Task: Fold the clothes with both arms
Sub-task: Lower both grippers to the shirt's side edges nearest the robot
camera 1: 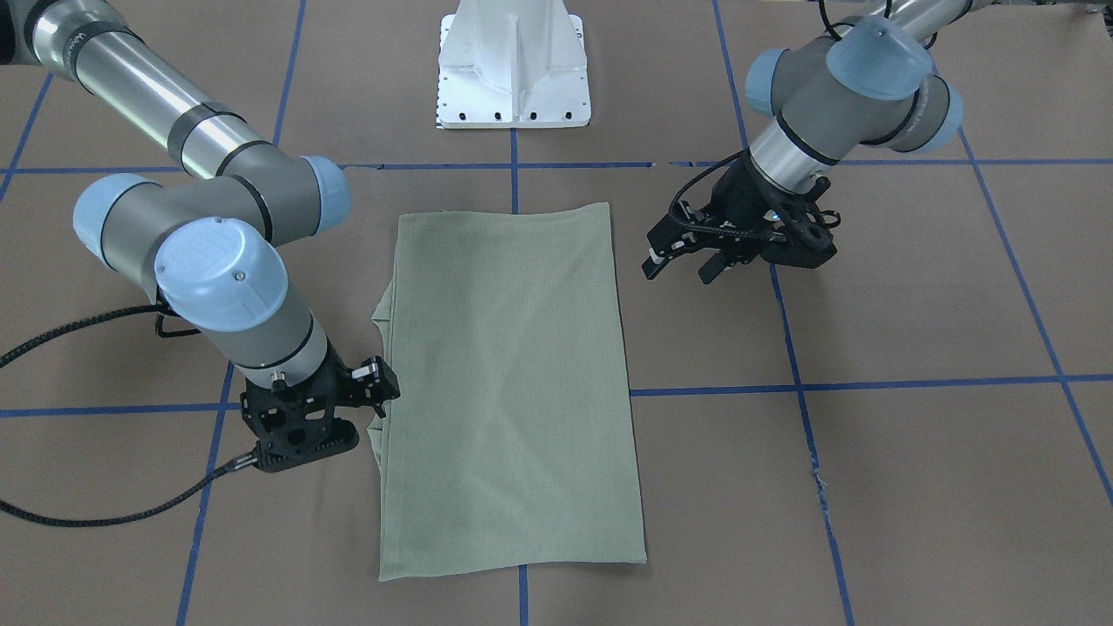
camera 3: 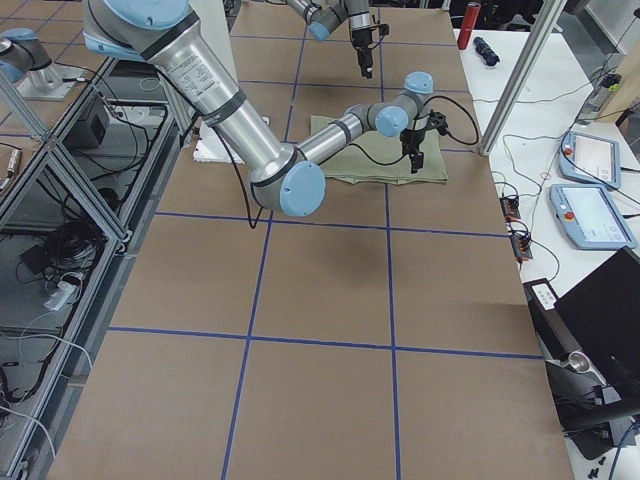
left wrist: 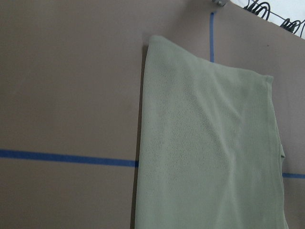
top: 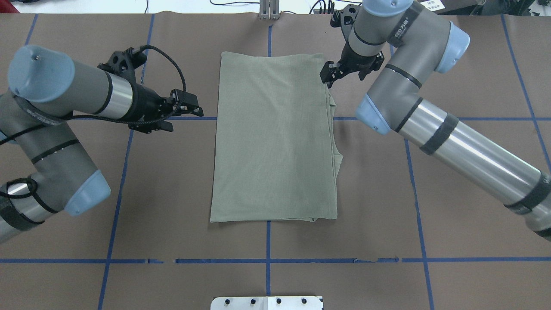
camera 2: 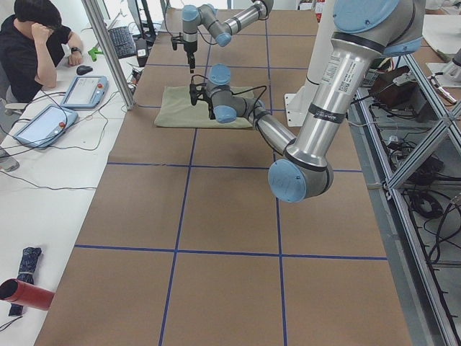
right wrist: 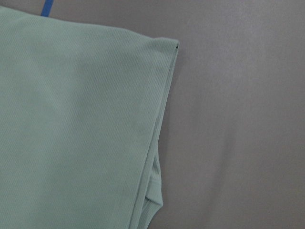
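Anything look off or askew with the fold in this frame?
Mostly tidy, but the green shirt has an uneven edge on the robot's right side: under-layers stick out past the top layer. The blue tape line nearest the robot also has small gaps.

The flat shirt (top: 275, 137) fills the middle of the table (top: 452, 215), with open brown table showing along every side. The right gripper (top: 328, 76) sits right at the shirt's right edge, and its big arm (top: 456, 144) reaches over the table there. A strip of table lies between the left gripper (camera 1: 676, 271) and the shirt.
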`<act>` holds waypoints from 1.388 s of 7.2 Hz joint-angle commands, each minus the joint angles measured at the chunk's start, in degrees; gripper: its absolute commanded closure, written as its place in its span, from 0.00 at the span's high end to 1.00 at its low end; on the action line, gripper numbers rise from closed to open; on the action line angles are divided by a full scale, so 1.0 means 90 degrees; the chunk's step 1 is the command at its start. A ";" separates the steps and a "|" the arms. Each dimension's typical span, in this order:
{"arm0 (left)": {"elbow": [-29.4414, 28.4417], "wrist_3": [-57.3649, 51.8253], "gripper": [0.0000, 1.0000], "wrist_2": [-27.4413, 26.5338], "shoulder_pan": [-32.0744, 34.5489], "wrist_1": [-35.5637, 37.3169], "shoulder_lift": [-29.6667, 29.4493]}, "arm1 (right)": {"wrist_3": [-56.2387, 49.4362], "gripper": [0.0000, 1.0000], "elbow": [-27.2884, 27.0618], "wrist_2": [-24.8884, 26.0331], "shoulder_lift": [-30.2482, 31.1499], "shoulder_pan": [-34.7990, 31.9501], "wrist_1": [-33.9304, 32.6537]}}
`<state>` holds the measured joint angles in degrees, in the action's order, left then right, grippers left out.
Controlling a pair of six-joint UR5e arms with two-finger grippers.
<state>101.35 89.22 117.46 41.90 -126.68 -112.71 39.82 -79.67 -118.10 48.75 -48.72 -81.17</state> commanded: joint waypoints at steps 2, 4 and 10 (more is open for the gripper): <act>0.0116 0.1937 1.00 -0.1251 -0.1584 0.0032 0.0033 | 0.1402 1.00 -0.1837 -0.0149 0.1249 0.0558 -0.0024; 0.0087 0.2351 1.00 -0.1789 -0.2211 0.0090 0.0052 | 0.1465 1.00 -0.2337 -0.0442 0.1516 0.0569 -0.0450; 0.0116 0.2342 1.00 -0.2006 -0.2389 0.0901 0.0092 | 0.1523 1.00 -0.2350 -0.0384 0.1468 0.0784 -0.0678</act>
<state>102.34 110.36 99.48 20.45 -118.99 -111.91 53.52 -101.04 -121.69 62.14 -41.80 -87.26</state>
